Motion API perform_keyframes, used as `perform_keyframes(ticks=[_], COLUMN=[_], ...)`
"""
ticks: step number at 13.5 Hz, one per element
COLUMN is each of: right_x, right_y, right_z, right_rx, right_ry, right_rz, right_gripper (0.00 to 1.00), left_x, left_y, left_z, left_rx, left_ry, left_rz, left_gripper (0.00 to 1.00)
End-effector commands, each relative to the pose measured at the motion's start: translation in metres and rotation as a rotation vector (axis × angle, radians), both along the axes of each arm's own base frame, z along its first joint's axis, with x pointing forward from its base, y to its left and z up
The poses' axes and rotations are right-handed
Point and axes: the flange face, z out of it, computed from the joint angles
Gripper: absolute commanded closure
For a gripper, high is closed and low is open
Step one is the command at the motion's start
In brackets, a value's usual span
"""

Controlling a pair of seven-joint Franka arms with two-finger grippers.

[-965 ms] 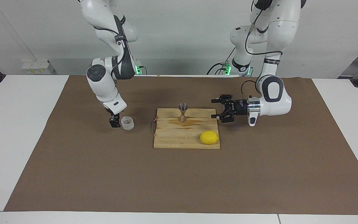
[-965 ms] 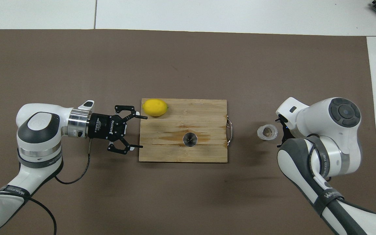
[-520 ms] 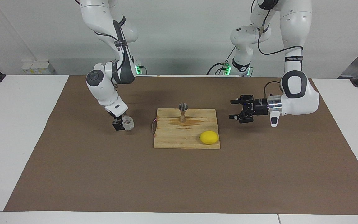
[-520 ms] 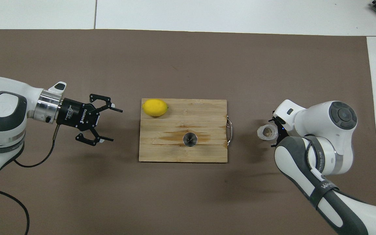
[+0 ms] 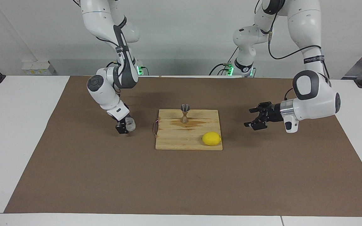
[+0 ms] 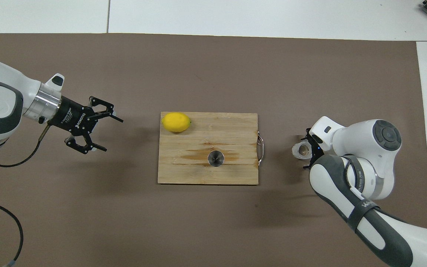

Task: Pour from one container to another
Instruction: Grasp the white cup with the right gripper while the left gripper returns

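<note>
- Where the brown mat lies bare toward the right arm's end of the tabletop, the small textured glass cup stands upright on it, well apart from the wooden cutting board.
- From overhead the cup shows a dark brownish spot inside; what it is cannot be told.
- At the cup, the right gripper is down at mat level with its fingers around the glass, spread as wide as they go; whether they press on it cannot be told.
- On the board, the metal jigger stands upright near the edge nearer to the robots, open cone up; from overhead its mouth looks dark and its contents cannot be made out.
- A brownish stain spreads on the wood around the jigger's foot.
- A lemon lies at the board's corner farther from the robots, toward the left arm's end.
- A thin metal handle sticks out from the board's edge that faces the cup, with open mat between handle and cup.
- Over bare mat toward the left arm's end hangs the left gripper, fingers wide apart, holding nothing, pointing at the board but well apart from it.
- Wide open mat lies farther from the robots than the board.
</note>
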Motion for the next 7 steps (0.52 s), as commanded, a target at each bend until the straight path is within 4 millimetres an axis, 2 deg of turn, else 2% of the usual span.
perform_keyframes(ticks=[1, 3, 6, 7], right_x=[-0.004, -0.005, -0.006, -0.006], right_y=[-0.005, -0.005, -0.004, -0.003], right_z=[-0.002, -0.003, -0.004, -0.003], right_rx=[0.018, 0.018, 0.028, 0.029], right_ry=[-0.012, -0.009, -0.004, -0.006], right_rz=[0.001, 0.001, -0.011, -0.01], right_gripper=[0.0, 0.0, 0.0, 0.0], left_x=[0.016, 0.022, 0.027, 0.032], left_y=[0.004, 0.003, 0.013, 0.016], left_z=[0.002, 0.004, 0.005, 0.015], left_rx=[0.074, 0.158, 0.215, 0.23], left_ry=[-0.085, -0.147, -0.262, -0.308], left_rz=[-0.076, -0.13, -0.273, -0.331], left_gripper=[0.0, 0.0, 0.0, 0.0])
